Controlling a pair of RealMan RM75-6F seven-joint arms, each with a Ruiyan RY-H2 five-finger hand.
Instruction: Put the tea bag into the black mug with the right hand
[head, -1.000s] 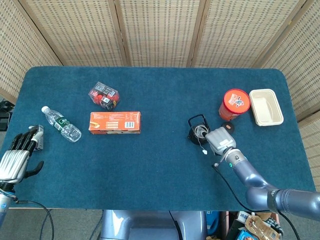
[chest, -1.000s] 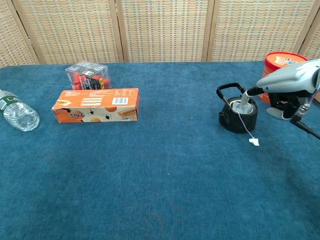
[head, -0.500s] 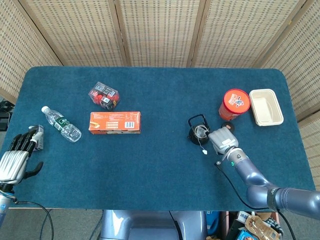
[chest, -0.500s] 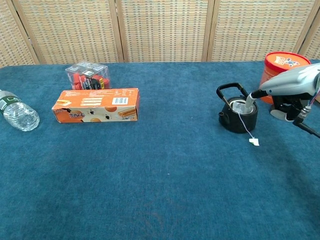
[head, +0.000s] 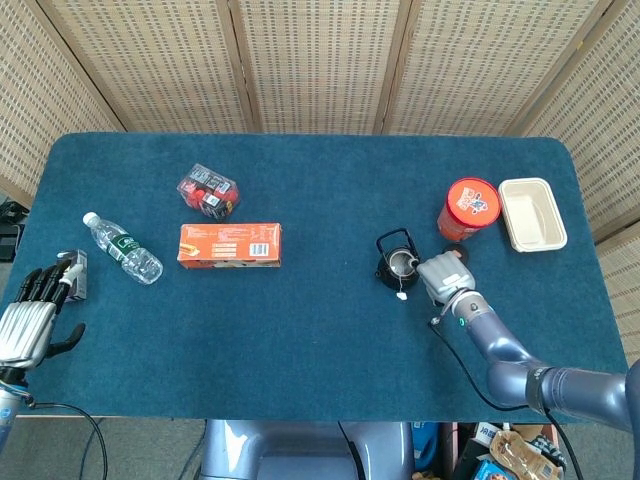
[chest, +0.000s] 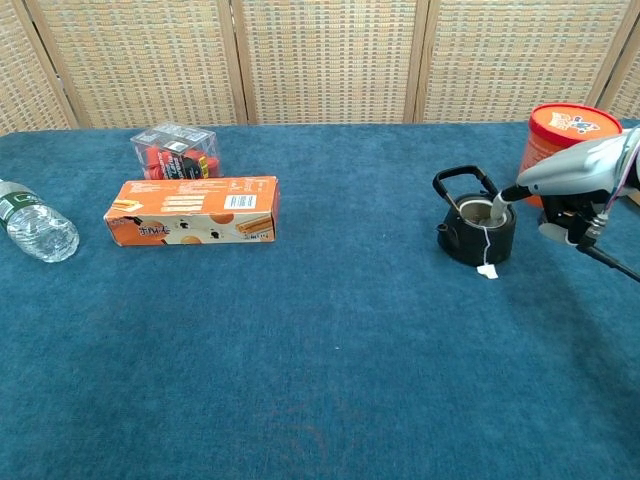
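The black mug (head: 397, 268) (chest: 470, 240) stands upright at the right of the blue table, handle to the rear left. The tea bag (chest: 478, 213) lies inside it. Its string runs over the front rim, and the paper tag (chest: 487, 271) (head: 402, 295) lies on the table at the mug's foot. My right hand (head: 441, 275) (chest: 570, 180) hovers just right of the mug with one fingertip (chest: 498, 207) at the rim; nothing shows between its fingers. My left hand (head: 30, 320) hovers by the front left corner, fingers spread and empty.
An orange canister (head: 468, 208) (chest: 555, 140) stands right behind my right hand, with a cream tray (head: 531, 213) beside it. On the left half are an orange carton (head: 230, 244), a clear box of red items (head: 208, 190) and a lying water bottle (head: 122, 248).
The tea bag has sunk deeper into the mug, pulling the tag across the table to the foot of the mug. My right hand has drawn back slightly to the right.
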